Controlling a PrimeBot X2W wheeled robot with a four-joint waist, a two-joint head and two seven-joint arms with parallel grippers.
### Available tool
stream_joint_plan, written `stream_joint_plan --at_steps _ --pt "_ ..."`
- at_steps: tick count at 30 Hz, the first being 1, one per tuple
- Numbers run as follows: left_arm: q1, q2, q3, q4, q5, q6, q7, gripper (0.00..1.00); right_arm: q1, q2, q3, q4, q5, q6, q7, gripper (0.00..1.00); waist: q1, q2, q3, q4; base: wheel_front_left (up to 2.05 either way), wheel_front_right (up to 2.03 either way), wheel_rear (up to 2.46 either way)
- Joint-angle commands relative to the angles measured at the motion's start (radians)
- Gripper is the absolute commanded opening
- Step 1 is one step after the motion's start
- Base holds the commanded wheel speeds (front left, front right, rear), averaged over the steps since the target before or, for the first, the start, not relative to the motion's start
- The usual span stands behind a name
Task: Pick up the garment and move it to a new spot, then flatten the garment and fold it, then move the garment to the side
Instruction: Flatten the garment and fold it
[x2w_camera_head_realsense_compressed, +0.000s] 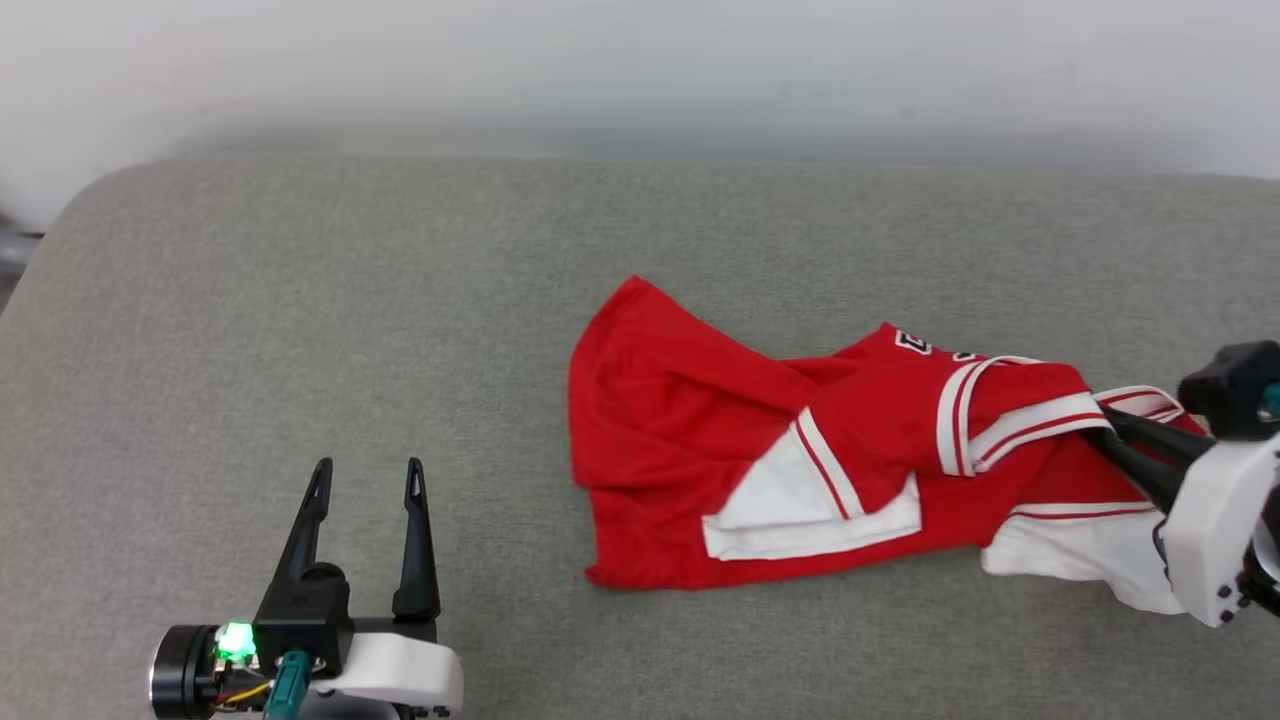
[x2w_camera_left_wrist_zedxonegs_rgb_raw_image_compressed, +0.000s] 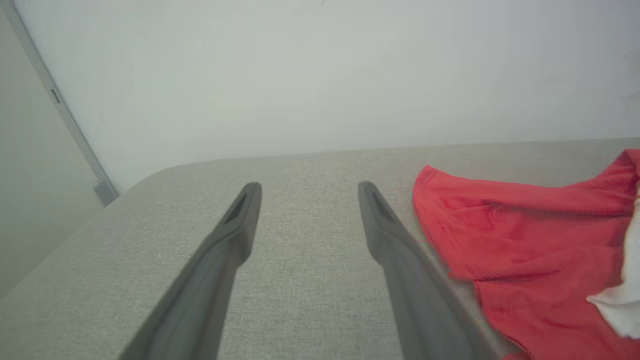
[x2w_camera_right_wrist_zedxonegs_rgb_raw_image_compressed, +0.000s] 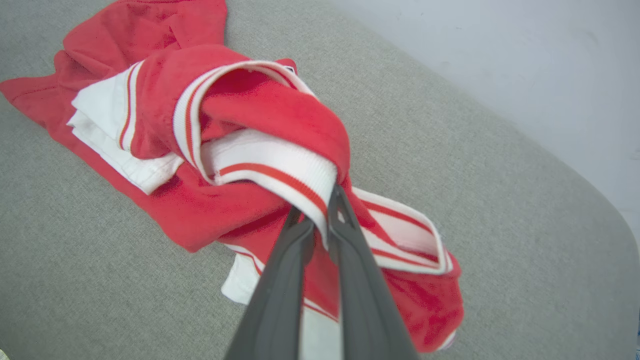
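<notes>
On the grey fabric bench below a pale wall, right fingers pinched the red shirt by its trim; left fingers gaped, empty.

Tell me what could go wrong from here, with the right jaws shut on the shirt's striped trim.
1. The right jaws pinch only a band of striped trim; it may slip out when lifted.
2. The garment lies bunched, a white sleeve folded over it, so it may land twisted.
3. The left jaws stand open, apart from it; the far end may drag on the grey cushion.
</notes>
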Motion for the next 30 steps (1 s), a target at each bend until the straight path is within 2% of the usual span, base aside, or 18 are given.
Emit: stream_joint_plan --at_steps 1,9,15,22,30 --pt "0.013 0.005 0.005 -0.005 0.001 0.004 -0.003 1.00 0.034 -0.004 -0.033 -0.024 -0.009 -0.001 -0.006 0.00 -0.0001 0.0000 -0.013 -0.015 0.00 0.00 0.00" --pt "0.040 0.010 0.011 -0.016 -0.001 0.004 -0.003 1.00 0.202 0.028 -0.257 -0.189 -0.089 -0.001 0.052 0.00 -0.0001 0.0000 -0.027 -0.039 0.00 0.00 0.00" --pt "0.015 0.007 -0.003 -0.017 0.005 -0.004 -0.003 1.00 0.225 0.073 -0.348 -0.254 -0.136 -0.001 0.120 0.00 -0.0001 0.0000 -0.015 -0.020 0.00 0.00 0.00" --pt "-0.020 -0.004 -0.021 -0.013 -0.003 -0.009 -0.003 1.00 0.114 0.089 -0.294 -0.221 -0.146 -0.001 0.191 0.00 -0.0001 0.0000 0.034 0.039 0.00 0.00 0.00" --pt "-0.076 -0.017 -0.042 -0.007 -0.013 -0.015 -0.003 1.00 -0.144 0.067 -0.143 -0.032 -0.118 -0.001 0.238 0.00 -0.0001 0.0000 0.131 0.132 0.00 0.00 0.00"
